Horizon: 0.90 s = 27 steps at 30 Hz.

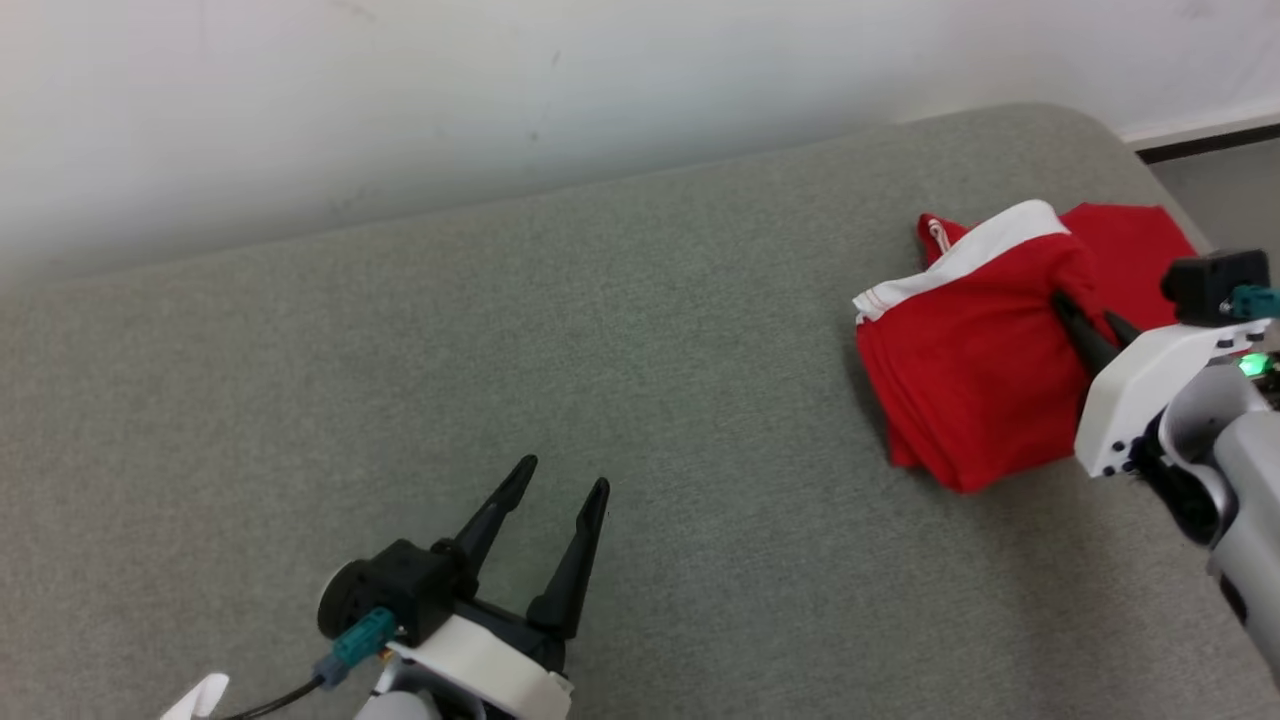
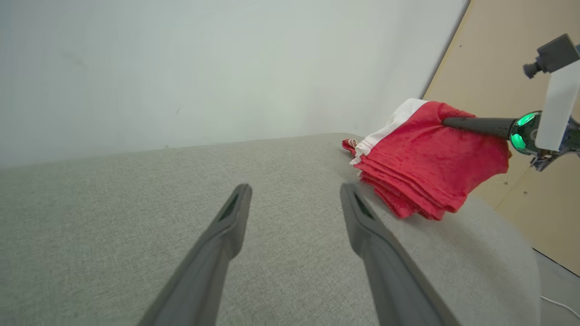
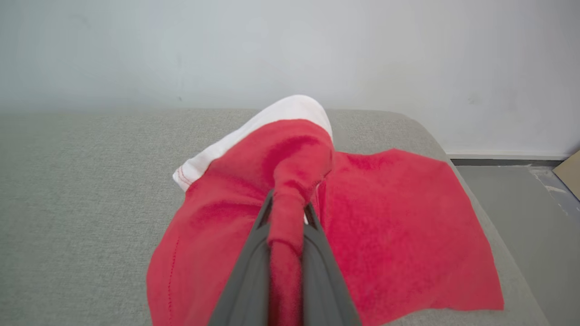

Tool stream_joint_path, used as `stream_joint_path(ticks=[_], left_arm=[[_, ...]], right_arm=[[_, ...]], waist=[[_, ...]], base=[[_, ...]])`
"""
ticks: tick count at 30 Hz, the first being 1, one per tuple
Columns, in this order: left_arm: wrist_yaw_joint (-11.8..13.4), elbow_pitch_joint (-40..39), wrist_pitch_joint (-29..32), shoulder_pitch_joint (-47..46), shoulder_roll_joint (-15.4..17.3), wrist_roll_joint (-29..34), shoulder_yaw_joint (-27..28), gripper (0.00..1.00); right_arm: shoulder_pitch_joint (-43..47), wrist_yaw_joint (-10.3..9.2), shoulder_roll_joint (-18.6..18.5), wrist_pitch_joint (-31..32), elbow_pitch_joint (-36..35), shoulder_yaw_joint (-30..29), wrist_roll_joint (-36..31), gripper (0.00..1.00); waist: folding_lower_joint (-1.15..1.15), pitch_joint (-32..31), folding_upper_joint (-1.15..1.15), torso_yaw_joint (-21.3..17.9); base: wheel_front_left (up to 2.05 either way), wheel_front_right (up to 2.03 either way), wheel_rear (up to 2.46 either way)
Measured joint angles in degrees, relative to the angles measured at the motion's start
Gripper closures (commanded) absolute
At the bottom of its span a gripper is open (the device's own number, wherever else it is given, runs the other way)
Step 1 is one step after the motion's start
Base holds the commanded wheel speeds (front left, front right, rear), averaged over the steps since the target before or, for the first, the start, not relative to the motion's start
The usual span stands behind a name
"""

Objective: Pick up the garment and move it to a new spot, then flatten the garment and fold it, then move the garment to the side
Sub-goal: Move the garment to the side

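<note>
Left pincer is nearest, at the near-left over bare counter. Its jaws are wide and hold nothing. It looks parked clear so it doesn't snag the cloth.

Right pincer comes in from the right edge, further back. It's clamped tight on a bunched ridge of the garment, and in the right wrist view red cloth is pinched between the two fingers. The grip is on the upper layers, close to the white band.

The garment is red with a white band and sits at the far-right of the counter, near the rounded corner. It lies directly on the counter, not in anything. The left wrist view shows stacked layer edges on its near side, so it reads as already folded, with the bundle partly lifted and hanging from the grip. One red flap beyond the grip lies flat on the counter, near the right edge.

My guess is this is the last step, shifting it to the side. A one-point grip on the top layers is quick, but the lower layers could slide out and undo the fold. It's also close to the corner, so the flat flap could go over the edge.

Beyond that is a plain white wall, with grey floor past the right end.
</note>
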Motion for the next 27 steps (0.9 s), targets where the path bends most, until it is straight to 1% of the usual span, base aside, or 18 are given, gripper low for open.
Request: stream_joint_path(ticks=[6,11,14,17,18,20,21,22,23,27], left_arm=[[0.0,0.16,0.01,-2.51,1.66,-0.42,-1.87,0.0],[0.0,0.0,0.0,-3.88,3.08,-0.75,-2.25,0.0],[0.0,-0.15,0.01,-4.61,3.55,-0.75,-3.03,0.0],[0.0,-0.51,0.01,-5.87,4.1,-0.82,-3.04,0.0],[0.0,-0.64,0.0,-6.21,4.25,-0.85,-3.09,0.0],[0.0,-0.76,0.01,-6.75,4.55,-0.85,-3.25,0.0],[0.0,-0.82,0.0,-7.0,4.61,-0.85,-3.33,0.0],[0.0,-0.92,0.0,-7.3,4.67,-0.85,-3.41,0.0],[0.0,-1.02,-0.03,-7.53,4.72,-0.85,-3.43,0.0],[0.0,-1.16,-0.04,-7.94,4.76,-0.93,-3.3,0.0]], right_arm=[[-3.53,0.0,-8.05,-0.6,-1.56,1.88,0.89,1.0],[-6.33,0.0,-13.91,-2.02,-2.52,2.48,-0.23,1.0],[-7.17,0.0,-16.34,-2.04,-1.49,2.87,-1.48,1.0],[-7.78,0.0,-17.24,-2.78,0.73,3.3,-2.77,1.0],[-8.1,0.0,-17.48,-3.08,1.75,3.5,-2.86,0.91],[-8.91,0.0,-17.69,-3.92,4.41,3.72,-3.83,0.62],[-9.31,0.01,-17.66,-4.35,6.09,3.71,-4.45,0.42],[-9.79,0.01,-17.59,-4.54,7.89,3.77,-5.26,0.04],[-10.18,0.0,-17.48,-4.61,9.81,3.64,-5.88,0.0],[-11.93,0.0,-16.45,-6.13,17.12,2.37,-8.12,0.0]], waist=[[0.0,5.18,0.0,2.69],[0.0,9.02,0.0,4.54],[0.0,11.19,0.0,5.24],[0.01,13.22,0.0,5.91],[0.01,13.86,0.0,6.11],[0.0,15.06,0.0,6.57],[0.01,15.59,0.0,6.8],[0.0,16.05,0.0,7.02],[0.0,16.43,0.0,7.24],[0.0,17.22,0.0,8.09]], base=[[0.0,0.0,0.0],[0.0,0.0,0.0],[0.0,0.0,0.0],[0.0,0.0,0.0],[0.0,0.0,0.0],[0.0,0.0,0.0],[0.0,0.0,0.0],[0.0,0.0,0.0],[0.0,0.0,0.0],[0.0,0.0,0.0]])
